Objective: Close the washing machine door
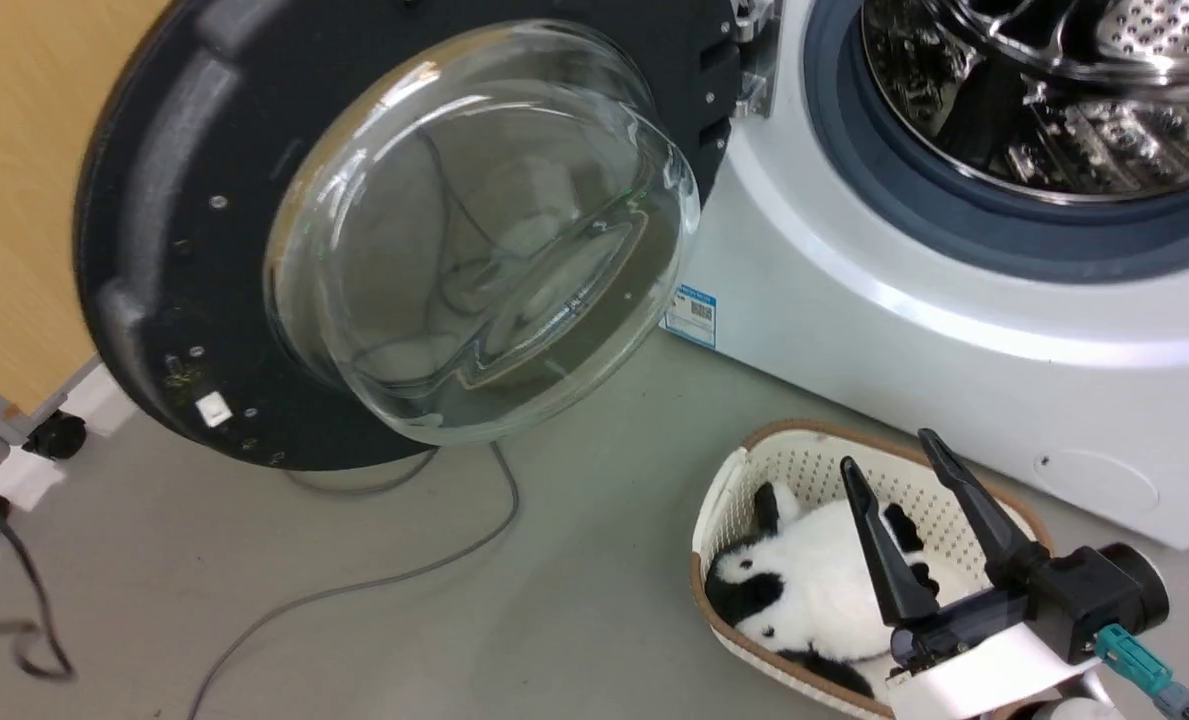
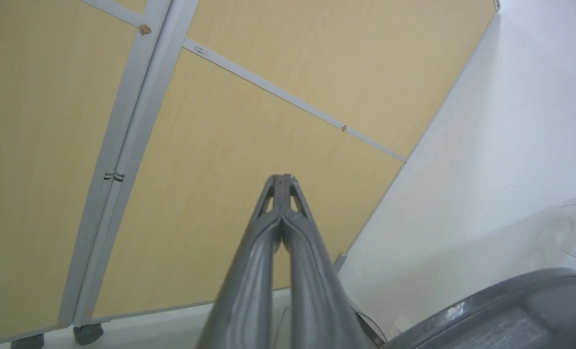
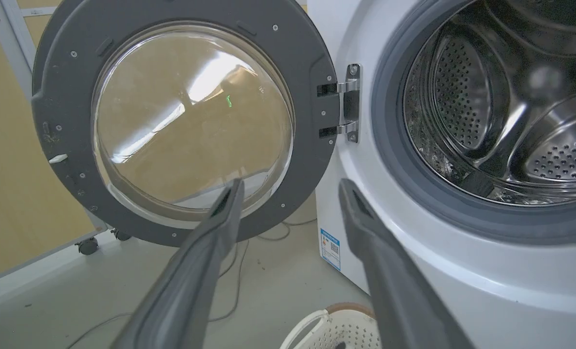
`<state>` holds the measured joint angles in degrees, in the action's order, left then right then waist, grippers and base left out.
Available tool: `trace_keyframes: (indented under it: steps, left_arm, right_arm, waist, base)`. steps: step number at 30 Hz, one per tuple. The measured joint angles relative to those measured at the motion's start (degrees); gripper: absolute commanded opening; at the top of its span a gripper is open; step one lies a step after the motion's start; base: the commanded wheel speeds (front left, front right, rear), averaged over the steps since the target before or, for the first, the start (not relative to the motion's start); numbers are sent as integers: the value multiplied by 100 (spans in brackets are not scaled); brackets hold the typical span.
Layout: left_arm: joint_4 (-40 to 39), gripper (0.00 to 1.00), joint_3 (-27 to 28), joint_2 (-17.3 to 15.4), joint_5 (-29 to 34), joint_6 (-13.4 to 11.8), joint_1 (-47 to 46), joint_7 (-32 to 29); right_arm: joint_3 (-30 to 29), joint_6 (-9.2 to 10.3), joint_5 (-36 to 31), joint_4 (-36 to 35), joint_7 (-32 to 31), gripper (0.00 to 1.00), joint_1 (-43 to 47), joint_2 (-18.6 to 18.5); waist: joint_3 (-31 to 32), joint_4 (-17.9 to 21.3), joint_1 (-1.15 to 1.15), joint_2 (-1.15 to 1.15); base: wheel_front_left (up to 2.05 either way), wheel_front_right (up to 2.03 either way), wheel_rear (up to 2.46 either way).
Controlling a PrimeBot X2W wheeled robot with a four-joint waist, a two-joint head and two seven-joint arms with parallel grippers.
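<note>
Right fingers (image 1: 879, 545) standing wide apart, empty, above basket (image 1: 719, 500); left fingers (image 2: 263, 252) pressing together, empty. Washing machine door (image 1: 154, 250) hanging wide open, left of washing machine (image 1: 854, 300). Likely stiff, heavy; glass (image 1: 484, 230) slippery: pushing matte rim (image 3: 55, 121) opposite hinge (image 3: 348, 104) advised.

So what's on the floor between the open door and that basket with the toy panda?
Just grey floor with a thin grey cable looping out from under the washing machine door, seen in the head view.

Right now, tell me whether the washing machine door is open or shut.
Open. The washing machine door stands swung wide on its hinge, its glass bowl facing outward, leaving the steel drum exposed.
</note>
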<state>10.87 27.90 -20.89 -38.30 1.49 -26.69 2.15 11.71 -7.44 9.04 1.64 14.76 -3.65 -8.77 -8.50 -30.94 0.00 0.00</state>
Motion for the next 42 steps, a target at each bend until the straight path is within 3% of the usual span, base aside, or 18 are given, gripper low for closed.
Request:
trace_keyframes:
  steps: [4,9,17,29,42]
  left_arm:
    - [1111,0,229,-446,-736,22,-780,-907]
    - [2353,0,460,-662,-1774,-141,-1680,-2307]
    - [3182,0,307,-835,-2281,-88,-1951,-3805]
    - [2982,0,194,-834,-2852,220,-1651,-5308]
    - [1496,0,-84,-416,-3420,263,-576,-6975]
  right_arm:
    - [66,0,-9,-58,0,100,-21,-54]
    - [154,0,-45,-83,0,100,-60,-166]
    - [181,0,-48,-111,0,100,-189,-237]
    - [169,0,-52,-112,0,100,-191,-215]
    - [-16,0,-49,7,0,100,-219,47]
  waist:
    - [-173,151,0,0]
    - [-389,342,0,0]
    - [-589,579,0,0]
    - [-605,580,0,0]
    - [-168,610,0,0]
  base:
    - [0,0,0]
    - [0,0,0]
    - [0,0,0]
    - [0,0,0]
    - [0,0,0]
